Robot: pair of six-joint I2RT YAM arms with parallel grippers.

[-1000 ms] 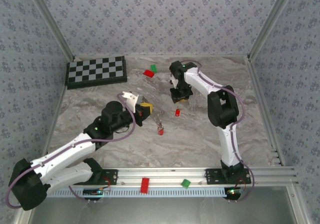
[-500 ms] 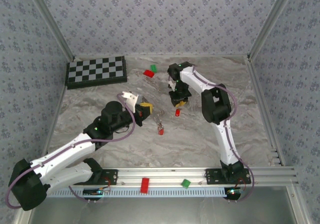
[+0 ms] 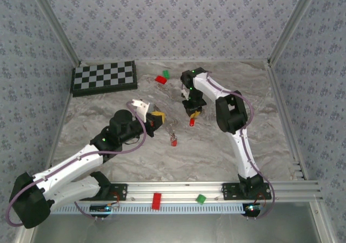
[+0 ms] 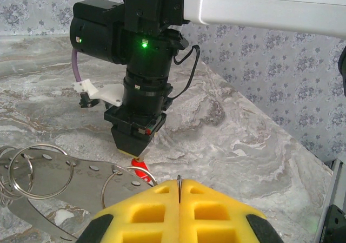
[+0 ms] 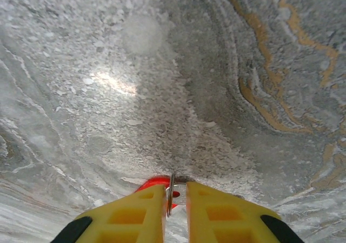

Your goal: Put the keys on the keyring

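Note:
My left gripper (image 4: 179,184) (image 3: 157,115) is shut on a thin wire ring of the keyring (image 4: 59,172), a dull grey band with several split rings lying left of the fingers. One red-headed key (image 3: 192,122) (image 4: 142,172) (image 5: 153,182) lies on the table just under my right gripper (image 3: 193,112) (image 4: 135,155) (image 5: 176,191). The right gripper's yellow fingers (image 5: 135,213) stand a narrow gap apart, with a thin metal edge of the key between them, against the left finger. A second red key (image 3: 173,142) lies nearer the front.
A checkerboard (image 3: 104,78) sits at the back left. A red block (image 3: 160,79) and a green block (image 3: 166,74) lie behind the right gripper. On the front rail rest another red block (image 3: 157,199) and a green one (image 3: 200,199).
The right gripper has moved down and forward onto the red key. The left arm and the keyring have stayed where they were.

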